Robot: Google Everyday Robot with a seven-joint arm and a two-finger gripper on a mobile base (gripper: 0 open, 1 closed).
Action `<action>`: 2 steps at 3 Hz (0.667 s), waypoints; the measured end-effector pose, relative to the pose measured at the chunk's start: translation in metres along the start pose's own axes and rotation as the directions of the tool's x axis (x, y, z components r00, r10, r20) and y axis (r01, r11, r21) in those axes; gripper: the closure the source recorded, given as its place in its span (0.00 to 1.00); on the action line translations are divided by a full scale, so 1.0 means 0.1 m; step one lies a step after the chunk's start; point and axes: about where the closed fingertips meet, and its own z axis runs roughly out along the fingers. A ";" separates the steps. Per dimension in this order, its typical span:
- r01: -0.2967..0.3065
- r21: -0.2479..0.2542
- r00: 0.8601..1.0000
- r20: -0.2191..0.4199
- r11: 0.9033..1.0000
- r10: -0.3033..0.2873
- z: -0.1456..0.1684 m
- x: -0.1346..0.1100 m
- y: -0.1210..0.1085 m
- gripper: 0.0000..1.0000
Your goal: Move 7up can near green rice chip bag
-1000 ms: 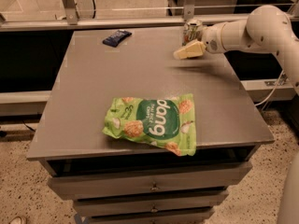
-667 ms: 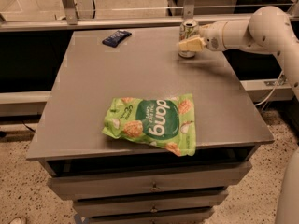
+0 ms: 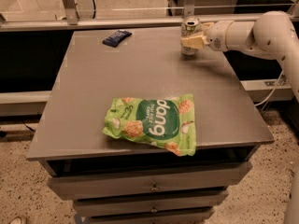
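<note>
Grasp step: gripper [image 3: 193, 41] at the can [image 3: 189, 27] on the table's [image 3: 88, 101] far side, grip unclear; next, carry it beside the bag [image 3: 152, 122].

A dark blue packet [image 3: 117, 37] lay at the table's [image 3: 93, 101] eleven o'clock, well apart from the pincer [image 3: 192, 40] at one o'clock.

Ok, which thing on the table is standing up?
The small silver-and-green 7up can at the back right, at the robot's gripper. The light-green chip bag and small dark blue packet both lie flat.
</note>
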 end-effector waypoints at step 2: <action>0.008 0.007 1.000 0.017 1.000 -0.009 -0.01 -0.01 -0.01 1.00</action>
